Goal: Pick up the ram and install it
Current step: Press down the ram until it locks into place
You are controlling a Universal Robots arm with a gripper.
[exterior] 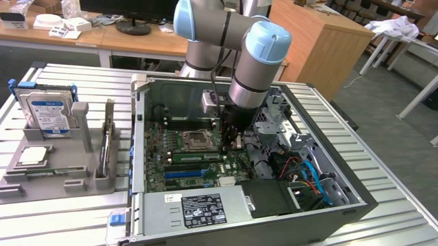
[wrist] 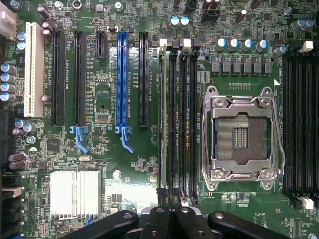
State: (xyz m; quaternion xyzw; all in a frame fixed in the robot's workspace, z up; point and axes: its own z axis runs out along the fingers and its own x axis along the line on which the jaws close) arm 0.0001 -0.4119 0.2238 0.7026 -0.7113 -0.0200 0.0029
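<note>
Ram [wrist: 162, 119]: long, thin green board stick, seen edge-on in the wrist view as a pale green line. It stands on its long edge in the outermost of a bank of black slots, on the side away from the processor socket. One end lies just ahead of the closed gripper [wrist: 169, 211] fingertips and the stick runs straight away from them. Contact cannot be told. In the exterior view the ram [exterior: 195, 157] is a green strip just beside the gripper [exterior: 233, 143].

The arm [exterior: 257, 77] came in from the back, elbow bent up high, with the forearm dropping almost straight down. The wrist pointed downward and the claw [exterior: 233, 137] hung low at its end, fingers [wrist: 172, 219] pinched fully together.
</note>
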